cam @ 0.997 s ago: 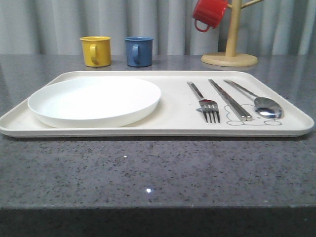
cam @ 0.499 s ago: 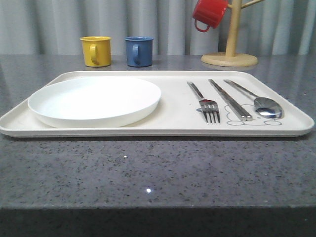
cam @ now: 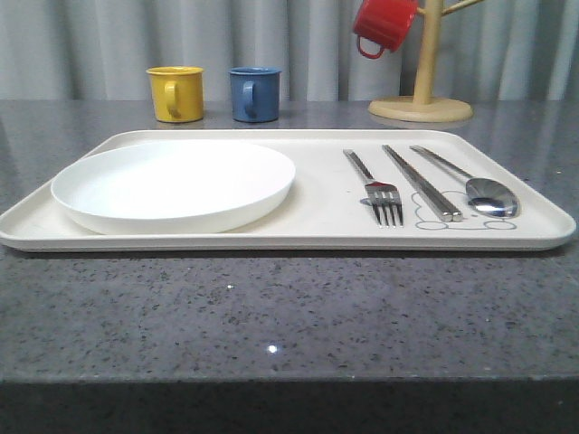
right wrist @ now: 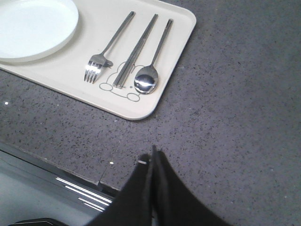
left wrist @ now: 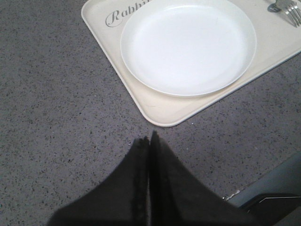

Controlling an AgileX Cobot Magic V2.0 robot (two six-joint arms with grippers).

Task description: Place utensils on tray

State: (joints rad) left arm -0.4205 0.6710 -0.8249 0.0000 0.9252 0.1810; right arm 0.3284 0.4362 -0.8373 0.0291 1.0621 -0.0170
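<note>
a cream rectangular tray (cam: 317, 203) is seen lying flat on the speckled grey worktop (cam: 271, 316), with its long side toward the front edge. a round white plate (cam: 174, 183) is set on the left half of the tray, just beside the cursive script (left wrist: 126, 13) printed near one corner. on the right half, three pieces of cutlery are laid side by side, apart from one another: a silver fork (cam: 374, 188) nearest the plate, a pair of flat metal chopsticks (cam: 421, 182) in the middle, and a spoon (cam: 470, 181) at the far right. the chopstick tips and the spoon bowl are laid over the grey rabbit drawing (right wrist: 120, 84). behind the tray, a yellow mug (cam: 175, 93) and a blue mug (cam: 253, 93) are stood upright on the worktop, well apart from it, and a red mug (cam: 383, 25) is hung on a wooden mug stand (cam: 422, 99). the left tool (left wrist: 149, 141) is held clenched, with nothing between its fingers, above bare worktop near the tray corner by the plate. the right tool (right wrist: 154, 155) is likewise clenched and empty, above worktop near the corner by the spoon.
</note>
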